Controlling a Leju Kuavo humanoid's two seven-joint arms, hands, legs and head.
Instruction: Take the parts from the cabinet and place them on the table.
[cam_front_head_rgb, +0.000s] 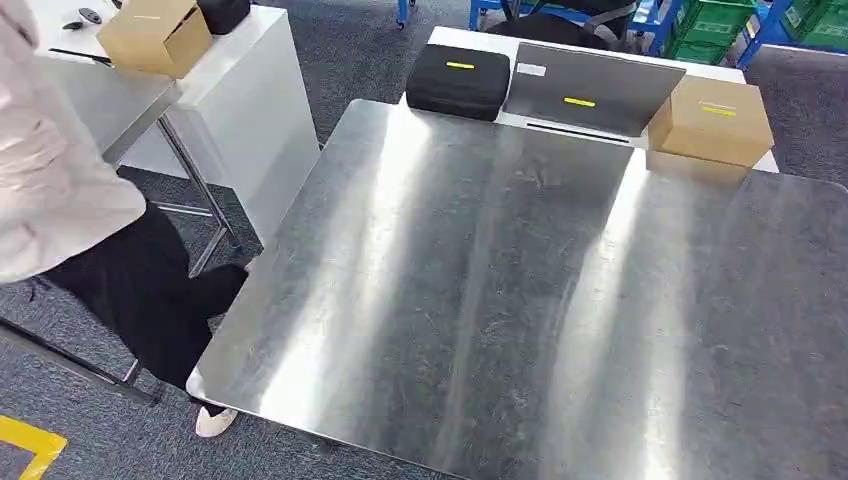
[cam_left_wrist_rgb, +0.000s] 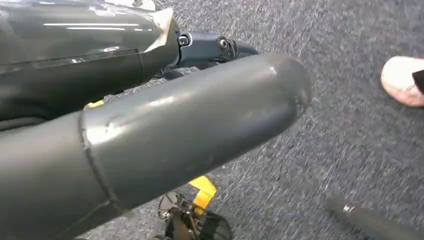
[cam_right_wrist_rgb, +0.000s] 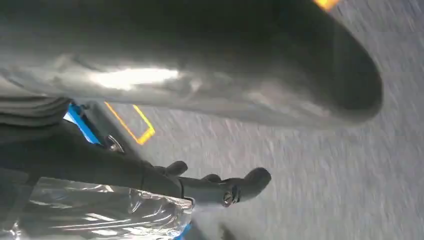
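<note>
In the left wrist view my left hand (cam_left_wrist_rgb: 200, 125) hangs over grey carpet, and its dark fingers (cam_left_wrist_rgb: 210, 47) are open and hold nothing. My right hand (cam_right_wrist_rgb: 210, 75) also hangs above the floor. Its dark fingers (cam_right_wrist_rgb: 225, 190) are open and empty; the crinkled clear plastic is wrapped round the hand itself. Ahead in the head view stands the bare steel table (cam_front_head_rgb: 540, 300).
Beyond the steel table's far edge sit a black case (cam_front_head_rgb: 458, 80), a flat grey case (cam_front_head_rgb: 590, 90) and a cardboard box (cam_front_head_rgb: 712, 120). A person (cam_front_head_rgb: 60, 180) stands at the left by a white table with another box (cam_front_head_rgb: 155, 35); their shoe (cam_left_wrist_rgb: 402, 80) is near my left hand.
</note>
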